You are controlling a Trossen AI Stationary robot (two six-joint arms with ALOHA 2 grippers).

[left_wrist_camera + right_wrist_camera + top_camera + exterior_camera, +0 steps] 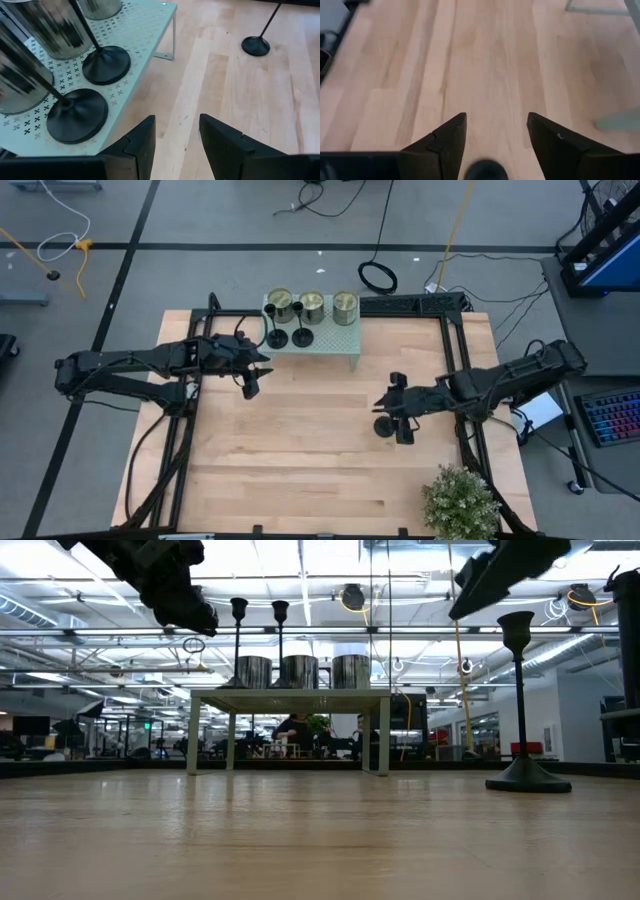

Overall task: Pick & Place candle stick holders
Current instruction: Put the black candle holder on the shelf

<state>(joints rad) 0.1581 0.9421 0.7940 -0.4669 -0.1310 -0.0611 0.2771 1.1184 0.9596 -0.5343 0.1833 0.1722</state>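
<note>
Two candle stick holders stand upright side by side on the front part of a small pale green perforated stand at the far middle of the wooden tabletop. Just behind them on the same stand sit three round metal tins in a row. The third candle stick holder stands alone on the bare tabletop, well apart from the stand, toward the right side.

The left pincer hangs above the tabletop just in front of the stand's left end, near the two holders, its fingers apart and empty. The right pincer hovers just beside the lone holder, fingers apart, gripping nothing; the holder's cup top shows between them from above. A potted plant sits at the tabletop's near right corner.
</note>
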